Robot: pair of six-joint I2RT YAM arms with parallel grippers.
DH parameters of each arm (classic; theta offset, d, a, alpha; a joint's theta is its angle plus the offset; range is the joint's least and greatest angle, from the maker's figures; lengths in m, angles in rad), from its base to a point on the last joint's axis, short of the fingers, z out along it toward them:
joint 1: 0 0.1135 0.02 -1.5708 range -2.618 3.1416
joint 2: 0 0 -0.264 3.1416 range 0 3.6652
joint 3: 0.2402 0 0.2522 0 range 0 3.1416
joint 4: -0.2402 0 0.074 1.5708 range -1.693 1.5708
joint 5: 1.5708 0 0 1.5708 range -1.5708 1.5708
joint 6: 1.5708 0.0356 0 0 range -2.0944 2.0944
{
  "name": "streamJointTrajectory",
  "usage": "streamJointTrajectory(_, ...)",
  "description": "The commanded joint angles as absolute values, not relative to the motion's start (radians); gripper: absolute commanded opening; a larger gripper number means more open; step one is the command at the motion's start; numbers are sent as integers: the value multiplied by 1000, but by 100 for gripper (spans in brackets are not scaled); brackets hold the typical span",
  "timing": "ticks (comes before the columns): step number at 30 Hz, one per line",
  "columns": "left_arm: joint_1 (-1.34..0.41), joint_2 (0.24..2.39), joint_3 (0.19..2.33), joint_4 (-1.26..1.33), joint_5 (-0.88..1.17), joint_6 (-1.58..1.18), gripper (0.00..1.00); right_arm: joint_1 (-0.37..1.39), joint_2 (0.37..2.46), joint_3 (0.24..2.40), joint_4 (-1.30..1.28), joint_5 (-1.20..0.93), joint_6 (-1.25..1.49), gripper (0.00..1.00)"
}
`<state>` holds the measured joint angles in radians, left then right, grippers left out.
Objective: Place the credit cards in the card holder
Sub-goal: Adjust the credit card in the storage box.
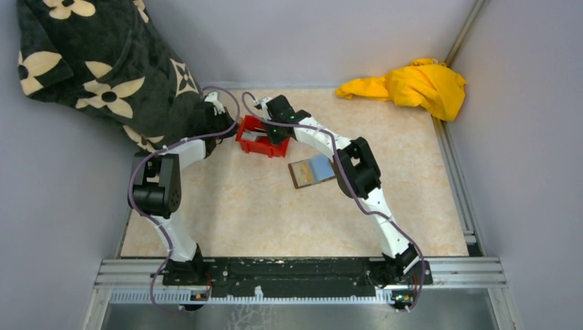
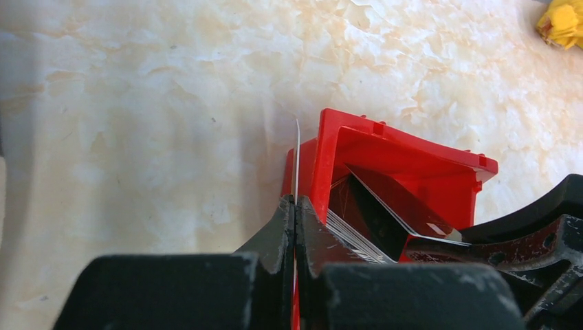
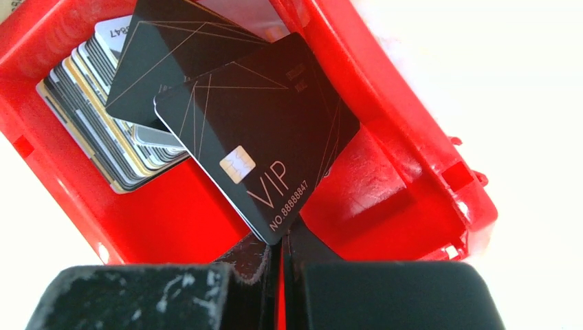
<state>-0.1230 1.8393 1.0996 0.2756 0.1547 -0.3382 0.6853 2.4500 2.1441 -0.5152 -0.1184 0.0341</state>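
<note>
The red bin (image 1: 249,142) holds a stack of credit cards (image 3: 89,117) standing on edge, with two black cards (image 3: 261,130) leaning loose over them. My right gripper (image 3: 283,237) is shut inside the bin, its tips at the corner of the black VIP card, which faces the camera and is not between the jaws. At the bin's left wall (image 2: 326,165), my left gripper (image 2: 295,201) is shut on a thin card (image 2: 297,155) seen edge-on. The brown card holder (image 1: 301,177) lies open right of the bin with a light blue card (image 1: 320,167) on it.
A black flowered cloth (image 1: 89,62) hangs over the back left corner, close to the left arm. A yellow cloth (image 1: 412,82) lies at the back right. Grey walls close in the table, and a metal rail (image 1: 295,275) runs along its near edge.
</note>
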Motion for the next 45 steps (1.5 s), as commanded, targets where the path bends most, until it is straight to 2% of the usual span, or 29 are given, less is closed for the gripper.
streamJointTrajectory(1, -143, 1857, 1143, 262, 251, -309, 0, 698, 2329, 2102, -478, -112, 31, 0)
streamJointTrajectory(30, -204, 1862, 1159, 196, 270, -248, 0, 679, 2095, 1750, -382, -66, 43, 0)
streamJointTrajectory(45, -216, 1872, 1184, 175, 273, -230, 0, 627, 2202, 1873, -419, -116, 47, 0)
